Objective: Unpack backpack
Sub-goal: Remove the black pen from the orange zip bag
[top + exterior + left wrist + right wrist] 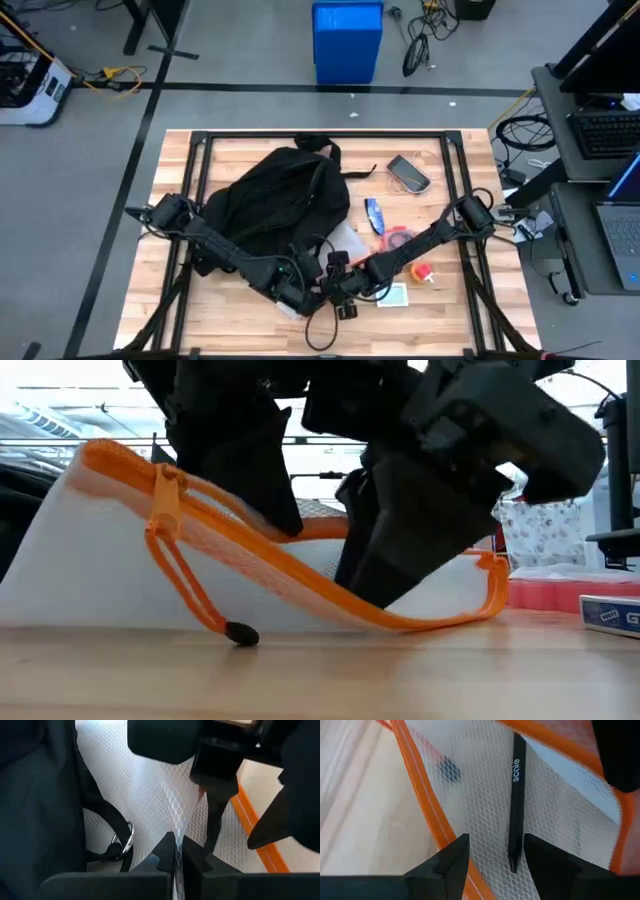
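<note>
Pinching mesh pouch (165, 805): left gripper (176, 862) clamped; right gripper (490, 855) apart around pen (516, 795); backpack (270, 195) just behind.

A black pen (516, 800) is lying inside a white mesh pouch (485, 795) at frame centre, between open gripper (492, 857) fingers.

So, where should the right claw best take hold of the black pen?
Probably across the slim barrel of the pen, near its closest end, coming straight along it: the pen points between the open fingers of the right claw, on the mesh pouch.
</note>
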`<action>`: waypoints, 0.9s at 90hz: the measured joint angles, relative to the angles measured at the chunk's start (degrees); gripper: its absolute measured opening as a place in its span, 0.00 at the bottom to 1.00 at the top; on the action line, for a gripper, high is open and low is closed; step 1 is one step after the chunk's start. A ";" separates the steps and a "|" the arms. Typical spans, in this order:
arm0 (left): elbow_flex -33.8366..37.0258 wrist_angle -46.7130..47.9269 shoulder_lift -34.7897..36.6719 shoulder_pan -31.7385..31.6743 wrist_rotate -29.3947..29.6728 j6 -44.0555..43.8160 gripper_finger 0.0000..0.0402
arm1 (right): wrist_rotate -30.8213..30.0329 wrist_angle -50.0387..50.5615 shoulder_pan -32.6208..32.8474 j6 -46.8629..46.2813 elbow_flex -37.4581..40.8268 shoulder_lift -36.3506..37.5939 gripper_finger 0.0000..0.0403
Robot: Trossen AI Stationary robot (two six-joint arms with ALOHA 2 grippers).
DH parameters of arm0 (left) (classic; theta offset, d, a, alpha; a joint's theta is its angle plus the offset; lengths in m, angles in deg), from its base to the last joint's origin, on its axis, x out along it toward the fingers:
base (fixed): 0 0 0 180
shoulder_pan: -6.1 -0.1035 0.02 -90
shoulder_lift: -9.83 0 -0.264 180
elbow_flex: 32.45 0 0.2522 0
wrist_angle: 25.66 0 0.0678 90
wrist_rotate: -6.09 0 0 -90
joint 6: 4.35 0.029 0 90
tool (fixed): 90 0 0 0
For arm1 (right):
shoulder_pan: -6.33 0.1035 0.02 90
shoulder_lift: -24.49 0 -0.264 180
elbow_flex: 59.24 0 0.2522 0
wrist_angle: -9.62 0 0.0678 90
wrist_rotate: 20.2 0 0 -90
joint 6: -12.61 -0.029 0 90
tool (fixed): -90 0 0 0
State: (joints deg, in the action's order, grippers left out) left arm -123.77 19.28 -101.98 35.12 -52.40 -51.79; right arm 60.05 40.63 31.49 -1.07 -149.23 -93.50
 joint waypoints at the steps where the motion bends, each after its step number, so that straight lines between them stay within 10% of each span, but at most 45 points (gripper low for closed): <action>1: 0.00 0.00 0.00 0.00 0.00 0.00 0.00 | 0.05 0.03 -0.01 -0.01 0.00 -0.01 0.42; 81: 0.00 1.38 0.07 1.43 0.13 0.21 0.00 | 1.49 -2.50 -1.06 -0.03 -0.11 -2.13 0.39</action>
State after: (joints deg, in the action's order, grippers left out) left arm -123.77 20.66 -101.91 36.54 -52.27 -51.58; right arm 61.54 38.13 30.42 -1.10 -149.33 -95.63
